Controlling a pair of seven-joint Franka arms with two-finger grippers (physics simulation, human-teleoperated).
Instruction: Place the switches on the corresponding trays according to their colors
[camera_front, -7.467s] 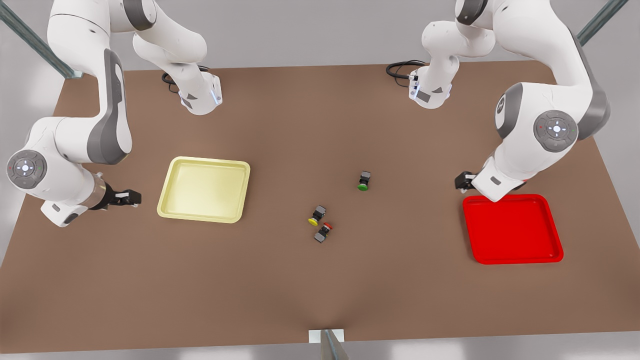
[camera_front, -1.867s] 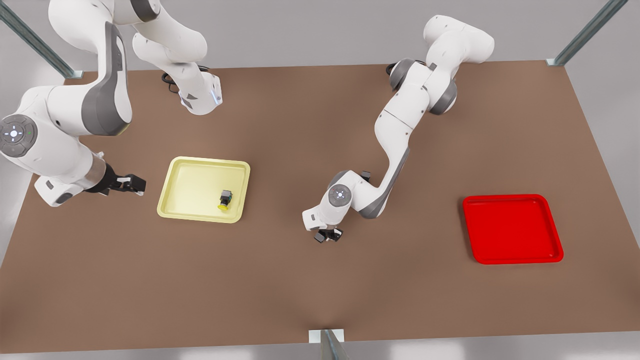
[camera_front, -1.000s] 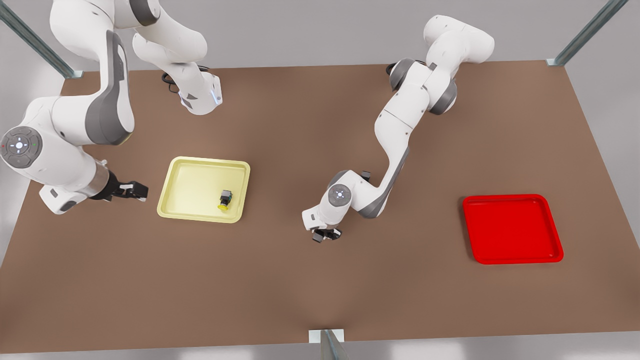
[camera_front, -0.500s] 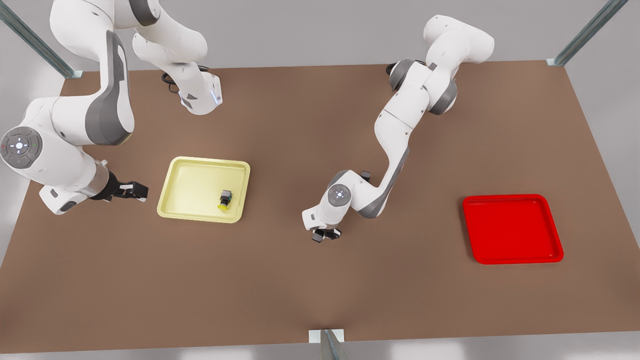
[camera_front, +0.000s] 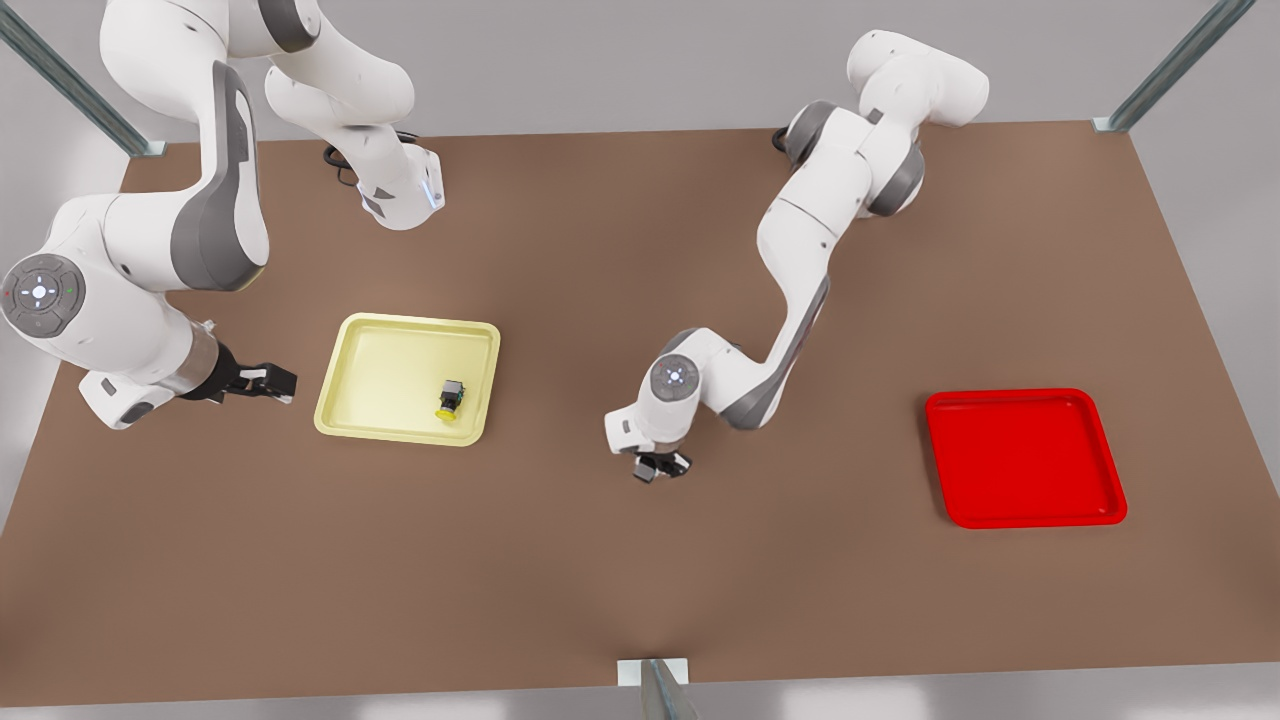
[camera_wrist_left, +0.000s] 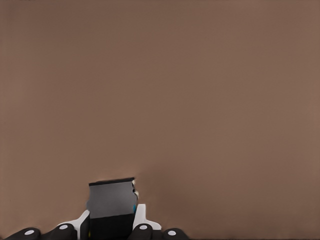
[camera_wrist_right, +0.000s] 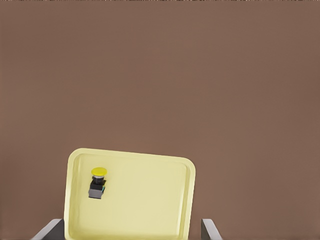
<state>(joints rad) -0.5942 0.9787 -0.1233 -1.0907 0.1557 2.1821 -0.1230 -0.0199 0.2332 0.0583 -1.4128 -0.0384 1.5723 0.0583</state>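
Observation:
The yellow switch lies in the pale yellow tray, near its corner. My left gripper is at the table's middle, shut on the dark grey body of the red switch, low over the table. Its red cap is hidden by the fingers. The red tray sits at the front view's right with nothing in it. My right gripper waits open beside the yellow tray, on the front view's left.
The brown table spreads wide around both trays. The left arm's elbow hangs over the table's middle. Two arm bases stand at the far edge.
The left gripper has shifted slightly toward the front view's right with the switch in it, and its arm has risen a little. The right arm has not moved.

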